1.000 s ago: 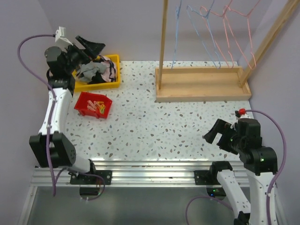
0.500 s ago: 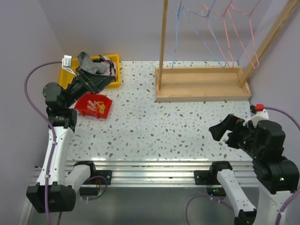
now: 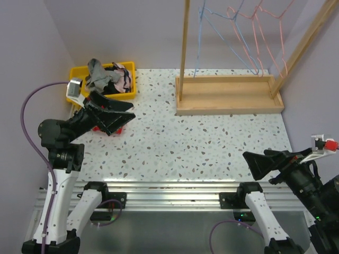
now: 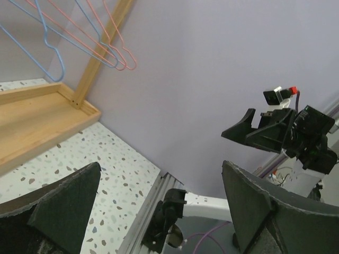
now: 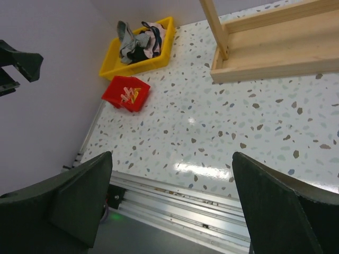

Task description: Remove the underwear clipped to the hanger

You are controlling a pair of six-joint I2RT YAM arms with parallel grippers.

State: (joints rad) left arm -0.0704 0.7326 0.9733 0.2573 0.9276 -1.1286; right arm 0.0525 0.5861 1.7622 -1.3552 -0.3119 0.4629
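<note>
Low in the frame, the left gripper (image 3: 125,111) and the right gripper (image 3: 254,163) both stand spread wide, holding nothing. At upper left the underwear (image 3: 108,76) lies crumpled in a yellow bin (image 3: 132,90): a grey brief (image 3: 97,71) on top and a pale pink brief (image 3: 125,75) with dark trim beside it.

From above, the left gripper (image 3: 128,117) hides most of the red bin (image 5: 128,93); the wooden rack's (image 3: 185,47) top is cropped.

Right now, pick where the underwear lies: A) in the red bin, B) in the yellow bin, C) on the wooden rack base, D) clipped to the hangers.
B: the top view shows the grey and pink underwear heaped inside the yellow bin.
</note>
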